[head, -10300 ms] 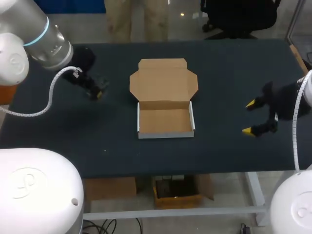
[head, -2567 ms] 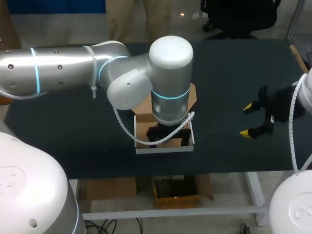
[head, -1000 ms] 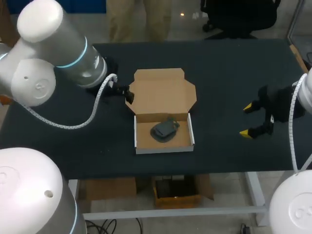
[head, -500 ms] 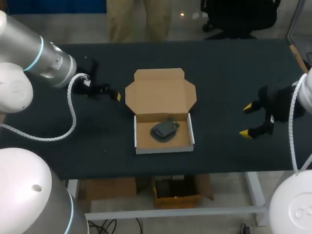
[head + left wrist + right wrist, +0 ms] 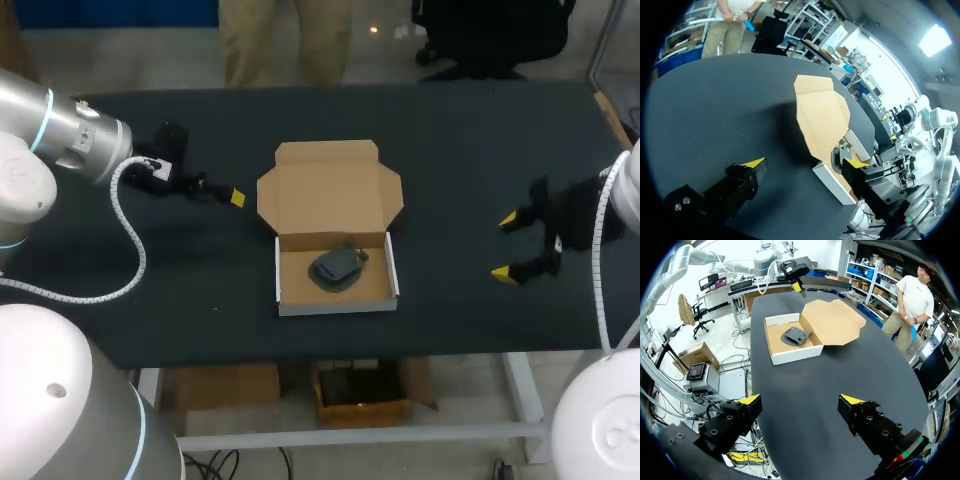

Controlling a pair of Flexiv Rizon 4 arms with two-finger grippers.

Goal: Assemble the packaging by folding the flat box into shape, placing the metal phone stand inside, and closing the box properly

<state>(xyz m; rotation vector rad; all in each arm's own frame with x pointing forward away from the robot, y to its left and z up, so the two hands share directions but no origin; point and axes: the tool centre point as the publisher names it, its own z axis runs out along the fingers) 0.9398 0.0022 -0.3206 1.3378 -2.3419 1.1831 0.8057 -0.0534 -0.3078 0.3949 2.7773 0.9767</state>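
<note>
The cardboard box's tray (image 5: 286, 288) sits mid-table with its lid (image 5: 330, 190) tilted up open behind it. A dark grey metal phone stand (image 5: 337, 266) lies inside the tray. My left gripper (image 5: 225, 192) hovers open and empty just left of the lid, apart from it. In the left wrist view the lid (image 5: 822, 112) and the tray's white wall (image 5: 832, 182) lie ahead of my left gripper (image 5: 804, 163). My right gripper (image 5: 508, 243) stands open and empty far right of the box. From my right gripper (image 5: 801, 399) the tray (image 5: 795, 355), stand (image 5: 795, 335) and lid (image 5: 832, 322) lie well ahead.
The dark table top (image 5: 450, 130) is bare to the right of the box and along the front edge (image 5: 400, 345). My left arm's cable (image 5: 125, 235) loops over the table's left part.
My left arm has drawn back leftward from the lid's left edge, its gripper still open. The box, the stand and my right arm have not moved.
</note>
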